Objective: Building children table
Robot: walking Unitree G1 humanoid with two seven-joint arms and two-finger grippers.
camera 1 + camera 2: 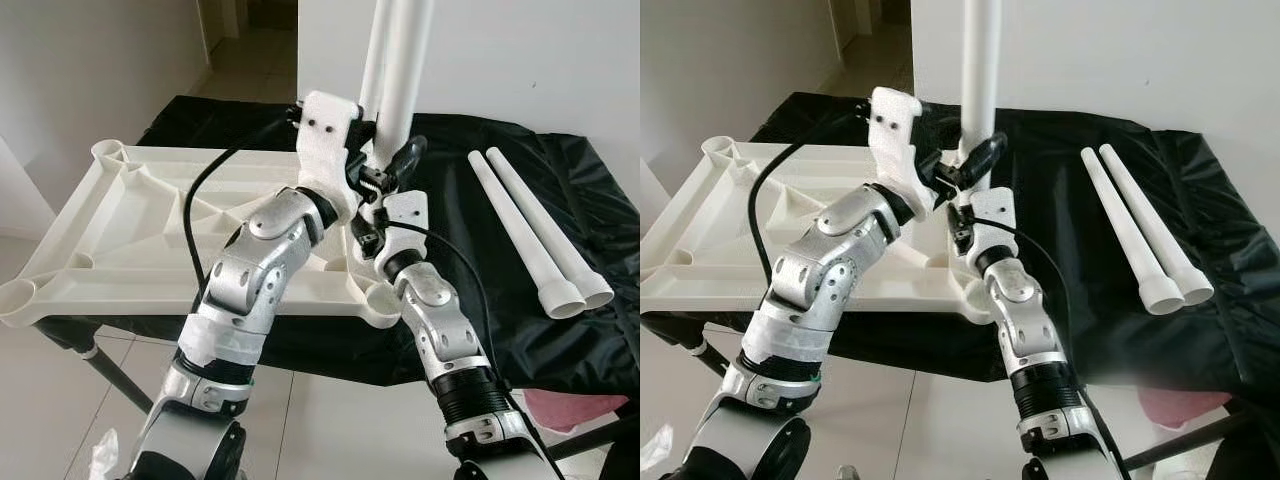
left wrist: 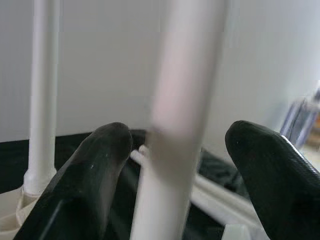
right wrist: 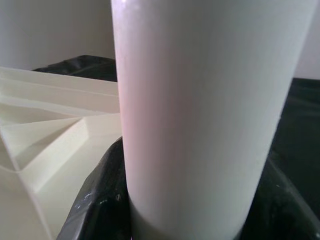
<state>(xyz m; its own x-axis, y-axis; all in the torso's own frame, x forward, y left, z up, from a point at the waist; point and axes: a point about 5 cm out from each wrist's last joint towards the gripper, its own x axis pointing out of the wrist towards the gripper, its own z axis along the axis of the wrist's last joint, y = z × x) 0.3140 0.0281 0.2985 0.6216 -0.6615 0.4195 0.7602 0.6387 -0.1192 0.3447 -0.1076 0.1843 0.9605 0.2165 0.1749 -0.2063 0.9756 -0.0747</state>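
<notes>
An upright white table leg (image 1: 978,80) is held over the near right corner socket of the upturned white tabletop (image 1: 130,215), which lies underside-up on a stand draped in black cloth (image 1: 520,330). In the left eye view a second upright leg (image 1: 380,60) is seen just behind the first, and in the left wrist view it (image 2: 42,95) appears already seated in a socket of the tabletop. The held leg is clamped low down by the right gripper (image 1: 965,180), whose black fingers (image 3: 95,210) are pressed against the tube on both sides. The left gripper (image 1: 365,165) is placed around the same leg beside the right one; its fingers (image 2: 95,165) stand apart on either side of the tube, with a gap visible on one side, so the leg is judged to be bracketed rather than gripped. Two further legs (image 1: 535,235) lie side by side on the cloth, well to the right of the tabletop. Whether the leg's foot has entered its socket cannot be told, since the joint is hidden by the wrists. The chief risk is judged to be a tilted leg: were it pushed down off-axis, it could jam on the socket rim or skid the tabletop across the cloth. Slippage through the single clamping grip is also possible.
</notes>
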